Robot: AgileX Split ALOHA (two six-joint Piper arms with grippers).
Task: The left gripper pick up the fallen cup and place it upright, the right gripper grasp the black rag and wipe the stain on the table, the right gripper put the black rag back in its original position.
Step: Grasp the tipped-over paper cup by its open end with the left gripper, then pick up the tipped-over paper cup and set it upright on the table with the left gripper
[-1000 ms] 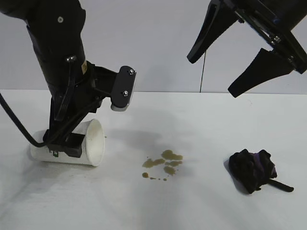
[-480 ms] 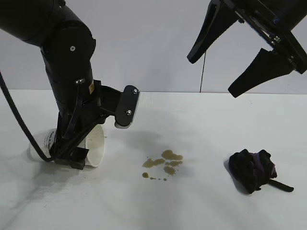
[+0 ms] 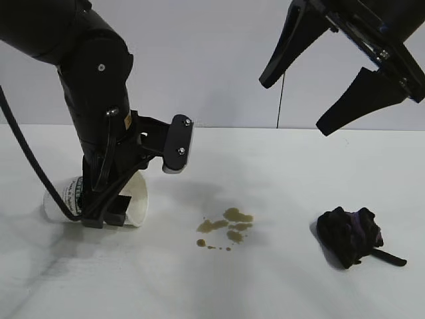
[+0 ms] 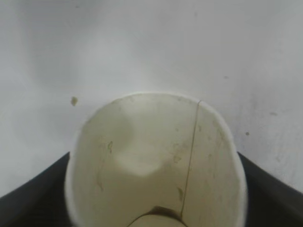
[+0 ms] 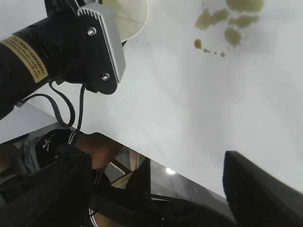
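The fallen cup (image 3: 137,199) lies on its side on the white table (image 3: 265,166) at the left, mouth toward the stain. My left gripper (image 3: 106,214) reaches down over it, one finger on each side of its wall. In the left wrist view the cup (image 4: 142,142) fills the gap and both black fingers (image 4: 28,198) press its sides, the rim slightly oval. The olive-brown stain (image 3: 227,226) spreads at the table's middle. A crumpled black rag (image 3: 348,234) lies at the right. My right gripper (image 3: 293,106) hangs open high above the rag, holding nothing.
The right wrist view shows the left arm's wrist housing (image 5: 90,42), the cup's rim (image 5: 130,19), the stain (image 5: 232,19) and the table's near edge with a person's legs (image 5: 94,151) beyond it. A pale wall stands behind the table.
The left arm has come down and shifted over the cup, and its fingers have drawn in against the cup's sides. The cup has turned slightly. The right arm has not moved.
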